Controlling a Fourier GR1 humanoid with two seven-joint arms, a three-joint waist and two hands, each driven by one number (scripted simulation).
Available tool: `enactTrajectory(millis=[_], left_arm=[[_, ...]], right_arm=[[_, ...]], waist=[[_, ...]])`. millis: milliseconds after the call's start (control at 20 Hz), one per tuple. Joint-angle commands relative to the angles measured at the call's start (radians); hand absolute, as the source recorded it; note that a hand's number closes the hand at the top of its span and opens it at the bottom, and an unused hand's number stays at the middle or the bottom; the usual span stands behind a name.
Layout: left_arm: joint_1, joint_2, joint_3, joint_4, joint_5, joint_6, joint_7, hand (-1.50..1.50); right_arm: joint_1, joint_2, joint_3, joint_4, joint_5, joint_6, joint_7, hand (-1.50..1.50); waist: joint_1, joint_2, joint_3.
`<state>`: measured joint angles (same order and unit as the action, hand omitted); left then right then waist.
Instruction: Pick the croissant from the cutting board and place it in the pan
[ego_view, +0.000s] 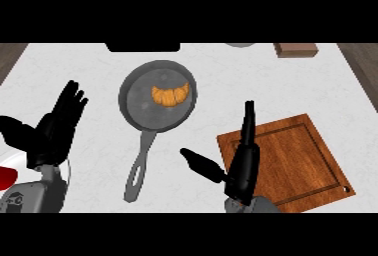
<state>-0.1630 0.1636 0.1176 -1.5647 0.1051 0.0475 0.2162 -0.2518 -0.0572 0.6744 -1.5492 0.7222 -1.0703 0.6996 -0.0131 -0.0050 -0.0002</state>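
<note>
The golden croissant (171, 95) lies inside the dark grey pan (140, 111), whose long handle points toward the lower edge of the view. The brown wooden cutting board (295, 155) sits at the right with nothing on it. My right hand (244, 167) is open over the board's left edge, fingers straight and pointing away, thumb spread toward the pan handle. It holds nothing. My left hand (55, 127) is open at the left edge of the view, fingers up, resting.
The white marbled counter (88, 65) carries a black object (143, 47) at the far edge, a brown block (297, 49) at the far right and a grey round thing (240, 44) beside it. A white and red item (9, 167) shows at the left edge.
</note>
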Motion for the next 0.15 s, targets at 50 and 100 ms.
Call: enactTrajectory(millis=[50, 100], left_arm=[[0.04, -0.015, -0.02, -0.087, -0.014, 0.016, 0.043, 0.0], [-0.001, -0.021, -0.022, -0.004, -0.021, 0.0, -0.009, 0.0]], right_arm=[[0.135, 0.055, 0.031, -0.104, 0.201, 0.03, 0.087, -1.5], [0.152, 0.043, -0.022, -0.127, 0.14, 0.099, 0.029, -1.5]], waist=[[0.011, 0.002, 0.0], [0.01, 0.004, 0.0]])
